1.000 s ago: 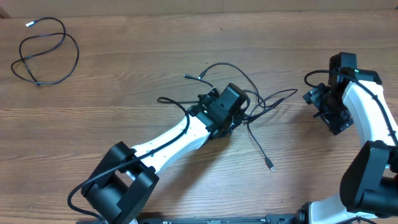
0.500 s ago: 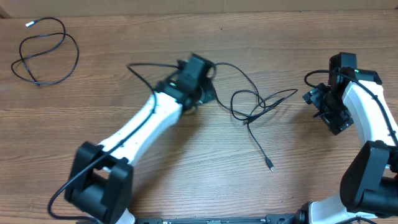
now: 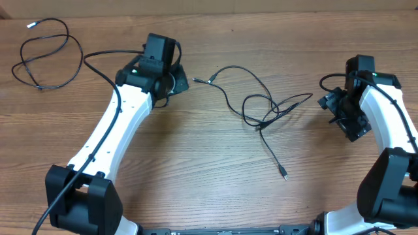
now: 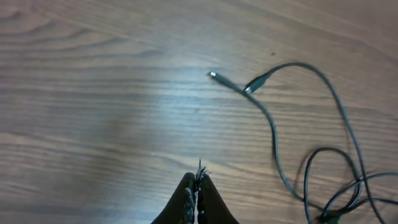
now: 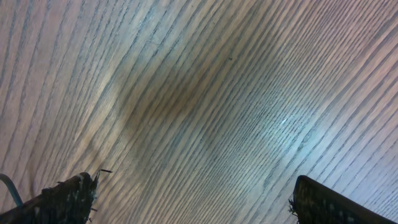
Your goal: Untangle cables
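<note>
The tabletop [image 3: 196, 170] carries the same things as a second ago, but the left arm [image 3: 111, 130] no longer covers the middle. It now reaches toward the far left side, well clear of the knot. The right arm [image 3: 385, 124] stands where it was at the right edge.

With the arm gone, the tangle [image 3: 264, 114] lies fully exposed at centre-right. Its loops cross much as before, and one long strand trails toward the near edge. No strand seems to have been drawn out of it. The coiled cable [image 3: 49, 55] rests apart at the far left corner, unchanged, so only that one looks freed.

The left pincer [image 4: 196, 186] is pressed closed, and I see nothing caught between its tips. The right pincer [image 5: 196, 205] is spread wide over bare wood, holding nothing.

Just ahead of the left pincer lies a plug [image 4: 213, 75], the loose end of a strand running back into the tangle. It looks like a reasonable place to take hold next.
</note>
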